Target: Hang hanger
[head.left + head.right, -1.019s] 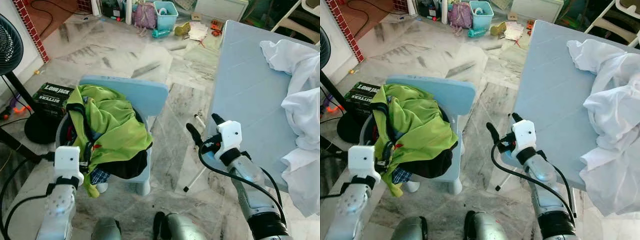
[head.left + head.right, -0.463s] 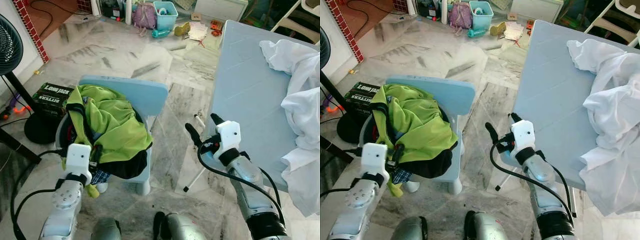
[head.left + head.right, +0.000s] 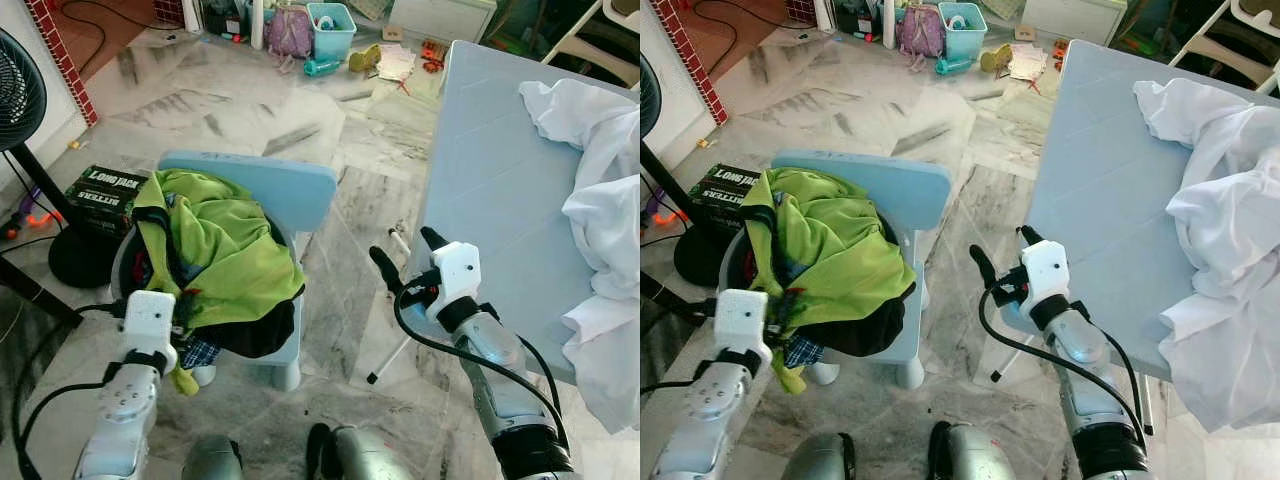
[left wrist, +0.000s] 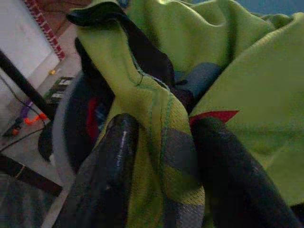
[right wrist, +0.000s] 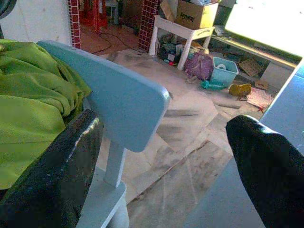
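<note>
My left gripper [image 4: 159,156] pinches a fold of the green shirt [image 3: 225,250] heaped on the chair [image 3: 290,190] seat. Soft, light, slippery mesh; a seam or collar probably holds best. Right gripper [image 3: 405,262] open beside the table [image 3: 490,170] edge. No hanger visible.

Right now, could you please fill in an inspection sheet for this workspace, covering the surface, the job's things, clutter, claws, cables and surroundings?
Surface: pale blue table on the robot's right, marble floor elsewhere.
Job's things: no hanger seen; green garment heaped on the pale blue chair over dark clothes.
Clutter: white cloth bunched on the table; toys, a teal bin and papers on the far floor.
Claws: left claw has a fold of the green garment between its fingers; right claw open, in the air between chair and table.
Cables: black cable looping along the right arm; another by the left arm.
Surroundings: standing fan and a black box on the left.
</note>
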### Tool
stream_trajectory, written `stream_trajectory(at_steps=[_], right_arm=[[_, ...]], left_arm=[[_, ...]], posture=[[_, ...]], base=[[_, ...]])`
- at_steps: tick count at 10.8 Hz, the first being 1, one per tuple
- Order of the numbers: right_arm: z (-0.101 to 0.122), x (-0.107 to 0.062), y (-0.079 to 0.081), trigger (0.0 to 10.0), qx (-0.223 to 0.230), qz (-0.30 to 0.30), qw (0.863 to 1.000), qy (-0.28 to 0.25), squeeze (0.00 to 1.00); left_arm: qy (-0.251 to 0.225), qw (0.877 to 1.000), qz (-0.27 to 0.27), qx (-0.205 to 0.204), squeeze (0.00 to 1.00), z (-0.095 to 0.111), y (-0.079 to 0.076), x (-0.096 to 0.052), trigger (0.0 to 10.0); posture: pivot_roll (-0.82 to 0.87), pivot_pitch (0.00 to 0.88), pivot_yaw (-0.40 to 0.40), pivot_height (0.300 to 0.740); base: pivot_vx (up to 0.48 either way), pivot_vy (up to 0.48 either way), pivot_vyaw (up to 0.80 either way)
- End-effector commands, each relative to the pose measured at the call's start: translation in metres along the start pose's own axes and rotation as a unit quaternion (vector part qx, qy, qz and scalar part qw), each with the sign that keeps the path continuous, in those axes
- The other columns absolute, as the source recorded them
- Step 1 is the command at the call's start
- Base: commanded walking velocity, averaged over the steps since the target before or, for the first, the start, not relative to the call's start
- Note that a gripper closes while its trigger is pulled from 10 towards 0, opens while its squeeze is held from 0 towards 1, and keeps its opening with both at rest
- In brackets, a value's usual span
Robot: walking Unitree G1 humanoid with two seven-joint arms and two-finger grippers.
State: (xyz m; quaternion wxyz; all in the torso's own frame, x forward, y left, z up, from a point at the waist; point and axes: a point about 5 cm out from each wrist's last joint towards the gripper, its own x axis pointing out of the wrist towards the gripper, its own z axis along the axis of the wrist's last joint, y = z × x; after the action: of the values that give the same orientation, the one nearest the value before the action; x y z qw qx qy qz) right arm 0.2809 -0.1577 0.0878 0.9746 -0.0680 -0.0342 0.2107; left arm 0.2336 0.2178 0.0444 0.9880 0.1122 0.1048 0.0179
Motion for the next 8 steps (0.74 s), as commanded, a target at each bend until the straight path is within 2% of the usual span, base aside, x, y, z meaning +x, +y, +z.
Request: stream_trajectory(at_steps=[1, 7, 8], right_arm=[[-0.0195, -0.0086, 0.0055, 10.0, 0.010, 0.009, 0.999, 0.049, 0.00], [-0.0198, -0.0085, 0.0037, 10.0, 0.006, 0.009, 0.999, 0.051, 0.00], [-0.0192, -0.0078, 0.0031, 10.0, 0.003, 0.009, 0.999, 0.050, 0.00]], left_arm=[[-0.002, 1.000, 0.007, 0.003, 0.00, 0.0010, 0.0027, -0.0003, 0.0], [-0.005, 1.000, 0.025, -0.012, 0.00, -0.0010, 0.0019, -0.0016, 0.0], [-0.011, 0.999, 0.044, -0.027, 0.00, -0.0008, 0.0021, -0.0027, 1.1]], posture=[[0.10, 0.173, -0.109, 0.740], [0.10, 0.171, -0.117, 0.740], [0.10, 0.170, -0.121, 0.740]], base=[[0.000, 0.000, 0.00], [0.000, 0.000, 0.00], [0.000, 0.000, 0.00]])
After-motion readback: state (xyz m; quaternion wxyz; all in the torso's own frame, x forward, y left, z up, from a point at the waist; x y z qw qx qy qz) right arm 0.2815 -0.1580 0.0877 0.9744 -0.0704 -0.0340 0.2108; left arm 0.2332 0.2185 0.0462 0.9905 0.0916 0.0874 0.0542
